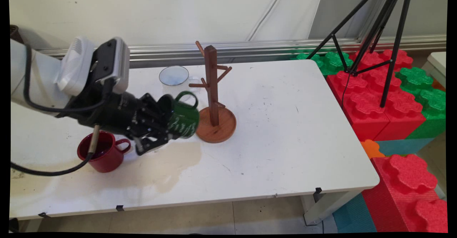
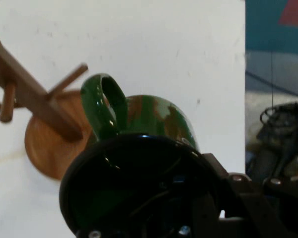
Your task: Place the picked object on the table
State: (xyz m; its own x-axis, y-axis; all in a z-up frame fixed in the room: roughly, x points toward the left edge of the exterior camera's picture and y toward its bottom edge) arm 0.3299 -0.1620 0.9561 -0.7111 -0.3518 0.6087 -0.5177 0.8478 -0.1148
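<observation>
The pincer (image 1: 162, 123) is clamped on a green mug (image 1: 182, 118), apparently by its rim, held sideways off the desk (image 1: 285, 123) beside the wooden mug tree (image 1: 213, 88); glazed, rigid, slippery, breakable

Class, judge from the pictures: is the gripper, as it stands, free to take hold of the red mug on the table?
Probably not: the gripper is shut on the green mug, so its fingers are occupied, though the red mug stands uncovered just below the arm.

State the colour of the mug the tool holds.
Dark green mug with white lettering, clearest in the main view.
</observation>
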